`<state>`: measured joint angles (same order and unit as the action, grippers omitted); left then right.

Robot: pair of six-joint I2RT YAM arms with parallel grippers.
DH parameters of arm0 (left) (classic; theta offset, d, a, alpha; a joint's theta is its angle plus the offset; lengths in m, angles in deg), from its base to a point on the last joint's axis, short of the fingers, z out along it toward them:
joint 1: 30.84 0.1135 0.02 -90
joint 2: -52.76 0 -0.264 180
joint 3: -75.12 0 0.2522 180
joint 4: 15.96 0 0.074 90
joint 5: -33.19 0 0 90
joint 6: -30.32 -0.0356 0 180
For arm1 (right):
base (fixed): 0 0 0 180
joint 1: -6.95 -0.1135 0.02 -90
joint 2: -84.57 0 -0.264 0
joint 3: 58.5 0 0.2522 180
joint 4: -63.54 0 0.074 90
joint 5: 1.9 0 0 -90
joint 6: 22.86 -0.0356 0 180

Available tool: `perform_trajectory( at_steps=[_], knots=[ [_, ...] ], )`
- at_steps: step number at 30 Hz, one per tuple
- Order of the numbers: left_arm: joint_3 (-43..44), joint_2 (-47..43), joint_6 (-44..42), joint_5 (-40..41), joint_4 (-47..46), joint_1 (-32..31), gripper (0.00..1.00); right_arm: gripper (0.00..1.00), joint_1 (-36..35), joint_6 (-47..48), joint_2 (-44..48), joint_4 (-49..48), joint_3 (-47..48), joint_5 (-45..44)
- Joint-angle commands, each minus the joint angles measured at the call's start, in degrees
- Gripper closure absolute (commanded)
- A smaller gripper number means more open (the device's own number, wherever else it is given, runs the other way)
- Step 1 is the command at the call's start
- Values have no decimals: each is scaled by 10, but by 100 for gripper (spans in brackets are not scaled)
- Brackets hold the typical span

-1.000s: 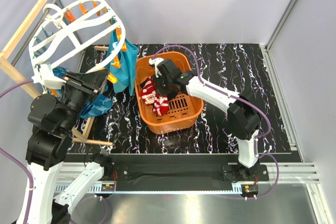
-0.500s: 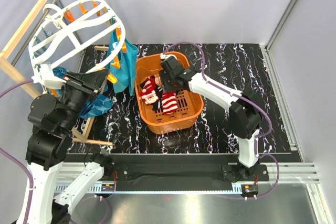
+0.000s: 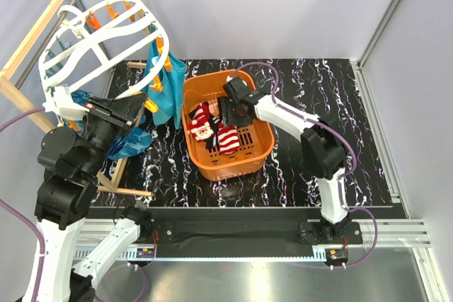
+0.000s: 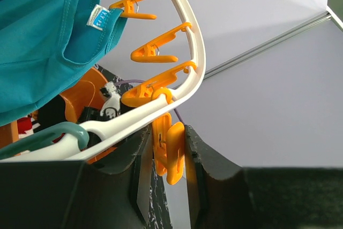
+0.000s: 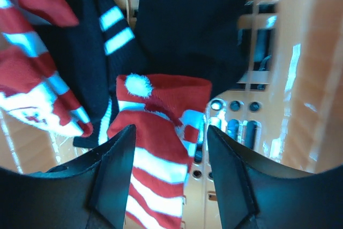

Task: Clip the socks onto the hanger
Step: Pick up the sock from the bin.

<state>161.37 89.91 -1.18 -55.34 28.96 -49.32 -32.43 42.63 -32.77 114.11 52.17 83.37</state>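
The black, white-veined table [image 3: 297, 90] sat boxed in by plain pale walls. Left of the orange basket [image 3: 237, 173], on the near side, the left gripper [image 4: 169, 132] had its jaws closed against an orange peg [image 4: 169, 156], one pad on each flat side as far as the wrist view showed.

Inside the basket lay the socks [image 3: 212, 132], a heap of red-and-white stripes and black. Directly over them the right gripper [image 5: 170, 132] hung with its jaws spread wide and holding nothing, a striped sock [image 5: 161, 154] lying between the fingers [image 5: 115, 175].

Farther back and left of the basket, the white hanger [image 4: 197, 52] rose on its wooden frame [image 3: 42, 26], with a teal cloth [image 4: 43, 41] already pegged to it.

The socks overlapped, so a close here could take two at once, or only a thin fold that might slip out on the lift. The fingers might also snag the slotted basket floor. The squeezed peg could twist the hanger if the left arm pulled.

A small blue tag [image 4: 97, 17] on the cloth carried print too small to read.
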Motion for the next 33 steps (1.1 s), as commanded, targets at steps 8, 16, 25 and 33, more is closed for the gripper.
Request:
perform_trajectory(
  at_steps=[8, 16, 25, 33],
  knots=[
    [4, -8, -7, -41, -8, -2, 100, 53, -4, 15, -64, 20, 83, 40],
    [2, -8, -3, -40, -9, -2, 100, 100, -4, 202, -22, 5, 162, 9],
    [15, -8, -7, -38, 2, -2, 100, 98, -15, 284, 61, -112, 43, 226],
    [25, -8, -6, -44, 10, -3, 100, 100, -14, 249, 164, -179, -65, 310]
  ],
)
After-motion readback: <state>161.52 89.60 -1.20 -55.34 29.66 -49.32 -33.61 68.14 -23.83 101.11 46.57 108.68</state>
